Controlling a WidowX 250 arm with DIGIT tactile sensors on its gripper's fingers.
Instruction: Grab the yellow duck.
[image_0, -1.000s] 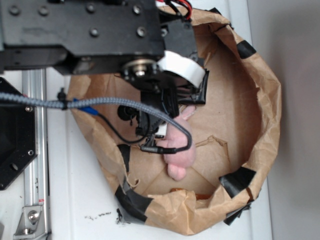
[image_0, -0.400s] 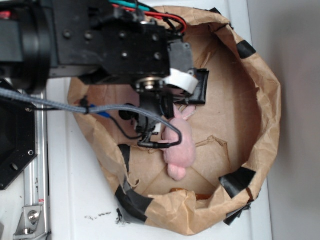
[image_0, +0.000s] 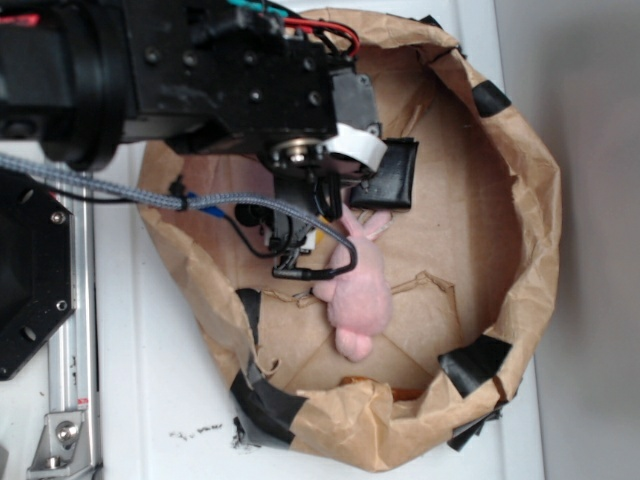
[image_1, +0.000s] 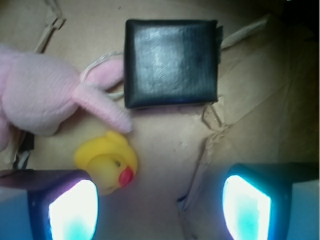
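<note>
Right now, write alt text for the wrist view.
A yellow duck sits on brown paper just above the open gripper's left finger. A pink bunny's ear reaches toward it; a black square pad lies above.

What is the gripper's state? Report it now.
Gripper: open, holding nothing; the duck sits by one finger, not between them.

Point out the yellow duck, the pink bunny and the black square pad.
yellow duck (image_1: 106, 161): wrist view, on its head.
pink bunny (image_1: 37, 97): wrist view, on its head.
black square pad (image_1: 171, 62): wrist view, on its top face.
</note>
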